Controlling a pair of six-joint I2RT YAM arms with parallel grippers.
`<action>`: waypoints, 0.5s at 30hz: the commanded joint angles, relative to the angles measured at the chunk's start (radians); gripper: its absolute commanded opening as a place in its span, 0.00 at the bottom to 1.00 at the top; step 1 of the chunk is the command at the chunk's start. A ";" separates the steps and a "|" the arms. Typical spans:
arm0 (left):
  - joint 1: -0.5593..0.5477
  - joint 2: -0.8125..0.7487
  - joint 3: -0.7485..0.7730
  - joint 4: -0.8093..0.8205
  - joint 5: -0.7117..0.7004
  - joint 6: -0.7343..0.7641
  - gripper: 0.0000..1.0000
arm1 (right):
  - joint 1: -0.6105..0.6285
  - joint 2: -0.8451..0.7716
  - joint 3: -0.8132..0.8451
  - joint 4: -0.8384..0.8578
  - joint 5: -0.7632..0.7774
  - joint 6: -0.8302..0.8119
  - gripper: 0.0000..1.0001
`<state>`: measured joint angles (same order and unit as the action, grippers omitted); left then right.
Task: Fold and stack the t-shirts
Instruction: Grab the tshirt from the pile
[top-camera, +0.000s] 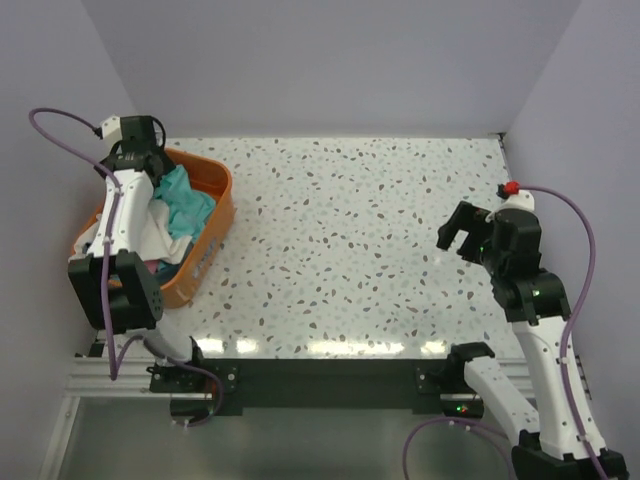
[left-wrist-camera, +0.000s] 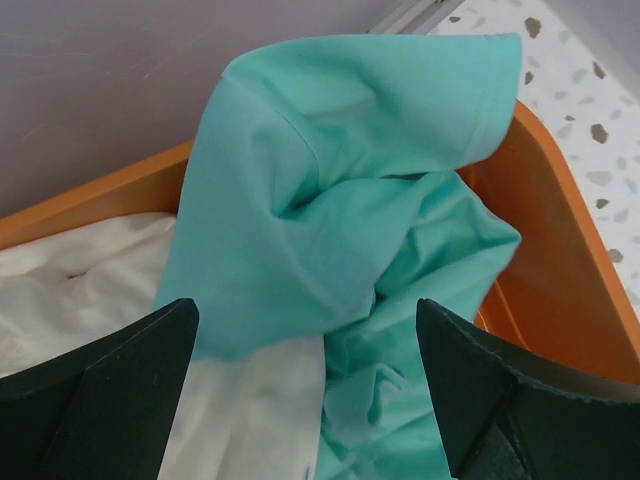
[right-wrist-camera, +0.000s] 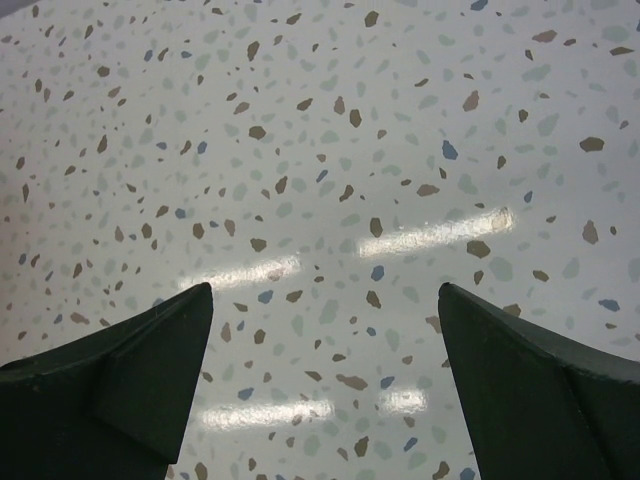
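Note:
An orange basket (top-camera: 218, 215) at the table's left holds crumpled t-shirts: a teal one (top-camera: 185, 203) on top, a white one (top-camera: 152, 228) beside it and darker cloth lower down. In the left wrist view the teal shirt (left-wrist-camera: 330, 210) lies over the white shirt (left-wrist-camera: 90, 280) inside the basket (left-wrist-camera: 560, 250). My left gripper (left-wrist-camera: 308, 325) is open just above the shirts, holding nothing. My right gripper (top-camera: 462, 232) is open and empty above bare table at the right; it also shows in the right wrist view (right-wrist-camera: 325, 305).
The speckled white table (top-camera: 350, 240) stretches between the basket and the right arm. Grey walls close the back and both sides. A purple cable (top-camera: 60, 125) loops by the left arm.

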<state>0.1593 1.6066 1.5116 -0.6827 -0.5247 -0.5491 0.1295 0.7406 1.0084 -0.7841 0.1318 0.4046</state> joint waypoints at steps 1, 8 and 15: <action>0.049 0.048 0.087 -0.018 0.002 0.000 0.95 | -0.004 0.034 0.002 0.057 -0.023 -0.046 0.99; 0.112 0.120 0.079 0.084 0.106 0.020 0.80 | -0.004 0.063 -0.037 0.083 -0.044 -0.052 0.99; 0.115 0.205 0.134 0.115 0.147 0.054 0.75 | -0.004 0.091 -0.027 0.091 -0.078 -0.050 0.99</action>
<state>0.2737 1.7809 1.5959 -0.6239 -0.4179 -0.5289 0.1299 0.8261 0.9703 -0.7349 0.0875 0.3759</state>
